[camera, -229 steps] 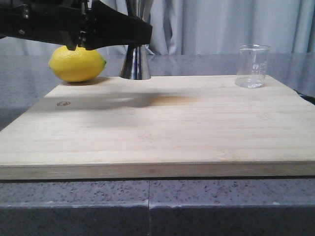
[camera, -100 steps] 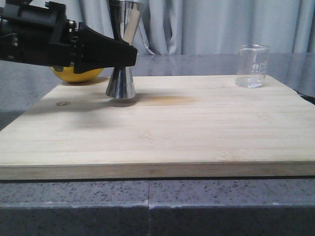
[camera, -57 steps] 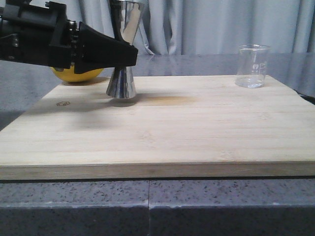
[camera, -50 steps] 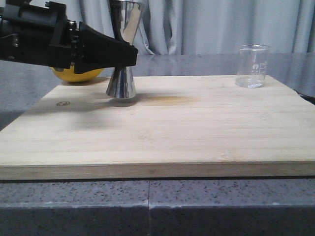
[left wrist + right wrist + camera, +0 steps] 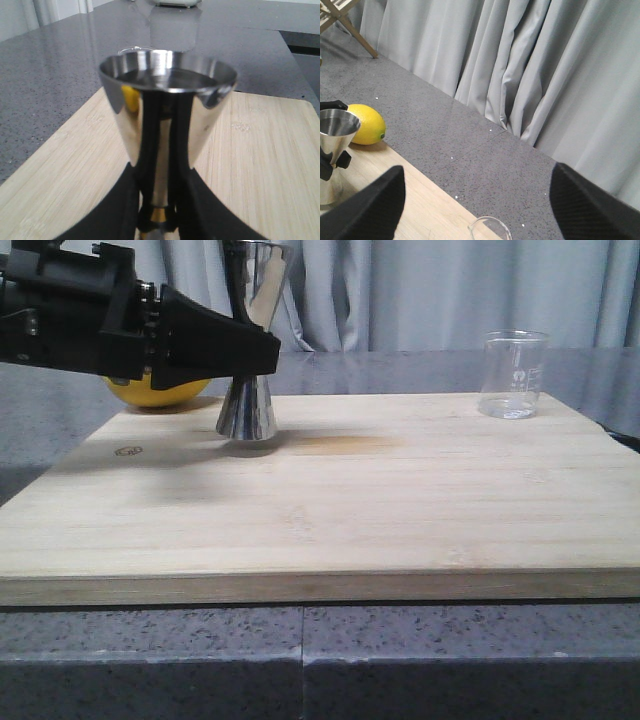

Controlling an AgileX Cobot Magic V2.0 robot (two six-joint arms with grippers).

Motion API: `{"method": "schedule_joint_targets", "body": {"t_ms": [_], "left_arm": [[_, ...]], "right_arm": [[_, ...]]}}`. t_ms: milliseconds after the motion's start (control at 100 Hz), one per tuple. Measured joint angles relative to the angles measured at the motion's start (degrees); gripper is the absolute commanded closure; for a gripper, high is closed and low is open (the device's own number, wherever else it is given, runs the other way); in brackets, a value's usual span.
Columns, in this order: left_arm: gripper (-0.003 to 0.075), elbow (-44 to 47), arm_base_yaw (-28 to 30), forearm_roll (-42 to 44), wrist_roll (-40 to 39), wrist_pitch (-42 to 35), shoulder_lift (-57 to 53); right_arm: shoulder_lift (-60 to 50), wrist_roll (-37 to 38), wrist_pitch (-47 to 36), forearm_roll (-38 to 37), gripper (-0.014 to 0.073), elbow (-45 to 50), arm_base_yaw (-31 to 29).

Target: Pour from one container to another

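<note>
The steel jigger (image 5: pixel 248 400) stands upright on the left part of the wooden board (image 5: pixel 380 500), its base at the surface. My left gripper (image 5: pixel 262 350) comes in from the left and is shut on the jigger's waist. In the left wrist view the black fingers (image 5: pixel 120 210) press both sides of the jigger (image 5: pixel 167 115) at its gold band (image 5: pixel 159 215). The clear glass beaker (image 5: pixel 513 374) stands at the board's far right corner. My right gripper (image 5: pixel 477 205) hangs open above the beaker's rim (image 5: pixel 490 227); it does not show in the front view.
A yellow lemon (image 5: pixel 160 392) lies behind my left gripper at the board's far left edge, and the lemon (image 5: pixel 367 125) also shows beside the jigger (image 5: pixel 335 150) in the right wrist view. Grey stone counter (image 5: pixel 300 660) surrounds the board; curtains hang behind.
My left gripper has carried the jigger from the board's back edge forward and left, and lower. Over the last second it has hardly moved. The beaker has stayed put.
</note>
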Motion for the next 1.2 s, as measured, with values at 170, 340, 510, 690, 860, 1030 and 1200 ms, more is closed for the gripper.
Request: {"method": "schedule_joint_targets", "body": {"t_ms": [170, 340, 510, 690, 860, 1030, 1200], "left_arm": [[0.0739, 0.0, 0.0, -0.02, 0.13, -0.03, 1.69], [0.0739, 0.0, 0.0, -0.27, 0.25, 0.09, 1.76], [0.0739, 0.0, 0.0, -0.27, 0.39, 0.09, 1.76], [0.0739, 0.0, 0.0, -0.27, 0.47, 0.09, 1.81], [0.0739, 0.0, 0.0, -0.38, 0.61, 0.18, 1.9], [0.0739, 0.0, 0.0, -0.38, 0.74, 0.18, 1.9], [0.0739, 1.15, 0.0, -1.36, 1.83, 0.57, 1.9]], "right_arm": [[0.0, 0.0, 0.0, 0.0, 0.005, 0.0, 0.0], [0.0, 0.0, 0.0, -0.05, 0.005, 0.0, 0.0], [0.0, 0.0, 0.34, -0.14, 0.005, 0.0, 0.0], [0.0, 0.0, 0.46, -0.14, 0.005, 0.0, 0.0], [0.0, 0.0, 0.46, -0.14, 0.005, 0.0, 0.0], [0.0, 0.0, 0.46, -0.14, 0.005, 0.0, 0.0], [0.0, 0.0, 0.46, -0.14, 0.005, 0.0, 0.0]]}}
